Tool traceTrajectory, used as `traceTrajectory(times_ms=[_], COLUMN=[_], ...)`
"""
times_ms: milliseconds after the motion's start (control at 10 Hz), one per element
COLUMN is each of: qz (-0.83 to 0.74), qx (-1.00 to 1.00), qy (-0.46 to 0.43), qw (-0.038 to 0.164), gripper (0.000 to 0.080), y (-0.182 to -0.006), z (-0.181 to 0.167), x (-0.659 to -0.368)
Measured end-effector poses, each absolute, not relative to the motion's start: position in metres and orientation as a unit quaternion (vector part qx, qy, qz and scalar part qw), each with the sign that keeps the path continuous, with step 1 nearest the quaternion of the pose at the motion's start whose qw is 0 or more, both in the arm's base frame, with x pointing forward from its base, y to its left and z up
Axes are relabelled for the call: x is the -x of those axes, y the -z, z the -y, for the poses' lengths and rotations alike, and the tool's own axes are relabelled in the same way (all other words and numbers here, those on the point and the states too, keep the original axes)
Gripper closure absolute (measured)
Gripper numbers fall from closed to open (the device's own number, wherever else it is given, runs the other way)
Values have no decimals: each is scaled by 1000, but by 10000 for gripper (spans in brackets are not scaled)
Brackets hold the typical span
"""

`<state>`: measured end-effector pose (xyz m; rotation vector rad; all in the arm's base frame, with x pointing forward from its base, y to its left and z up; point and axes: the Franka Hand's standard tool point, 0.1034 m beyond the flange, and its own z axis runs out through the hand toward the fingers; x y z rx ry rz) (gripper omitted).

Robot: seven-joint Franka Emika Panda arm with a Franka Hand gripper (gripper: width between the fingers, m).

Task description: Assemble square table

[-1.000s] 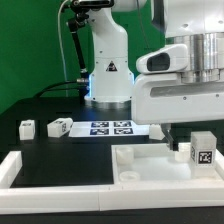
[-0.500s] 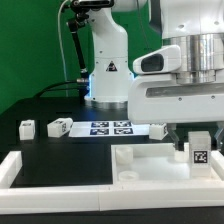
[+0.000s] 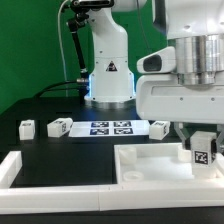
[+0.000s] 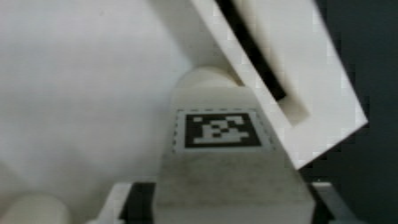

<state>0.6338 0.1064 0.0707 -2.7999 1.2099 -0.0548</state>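
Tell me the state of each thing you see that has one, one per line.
gripper: shut on held leg block.
held leg block: upright, over the square panel.
square panel: lying flat, rim up.
far-left leg block: lying loose on table.
neighbouring leg block: lying loose, beside the marker board.

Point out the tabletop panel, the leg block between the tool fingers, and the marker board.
tabletop panel [image 3: 158,165]: exterior view, on its bare inner face.
leg block [image 3: 202,152]: exterior view, on its tagged front face.
marker board [image 3: 108,127]: exterior view, on its printed top.
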Motion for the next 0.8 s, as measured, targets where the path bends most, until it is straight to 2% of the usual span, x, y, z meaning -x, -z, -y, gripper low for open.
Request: traceTrajectory(times_ms=[200,600,800], qz=[-537,-734,-786], qx=[841,676,612], qy=[-5,-17,-10], qw=[66,66,81], gripper=[511,509,508], y=[-69,-69,-69], z=[-109,-119,-118], x=[-631,-631,-629])
